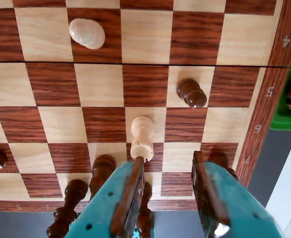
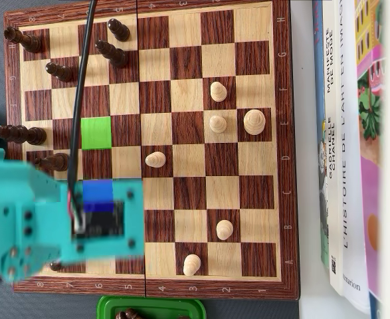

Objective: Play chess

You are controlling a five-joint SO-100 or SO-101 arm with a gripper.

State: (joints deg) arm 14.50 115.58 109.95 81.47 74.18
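Note:
In the wrist view my teal gripper [image 1: 169, 157] hangs open over the near edge of the chessboard [image 1: 100, 84], and a dark piece shows between its brown pads [image 1: 130, 191]. A white rook [image 1: 142, 136] stands just ahead of the left pad's tip, outside the gap. A dark pawn [image 1: 191, 93] stands farther ahead to the right, and a white pawn [image 1: 87, 33] lies far ahead to the left. In the overhead view the arm [image 2: 55, 226] covers the board's lower left, hiding the jaws. One square [image 2: 96, 132] is marked bright green.
Dark pieces [image 1: 101, 171] crowd the board's near edge left of the gripper. White pieces [image 2: 217, 123] are spread over the right half of the overhead view. A green tray [image 2: 151, 308] with captured dark pieces sits off the lower edge. Books [image 2: 347, 146] lie along the right.

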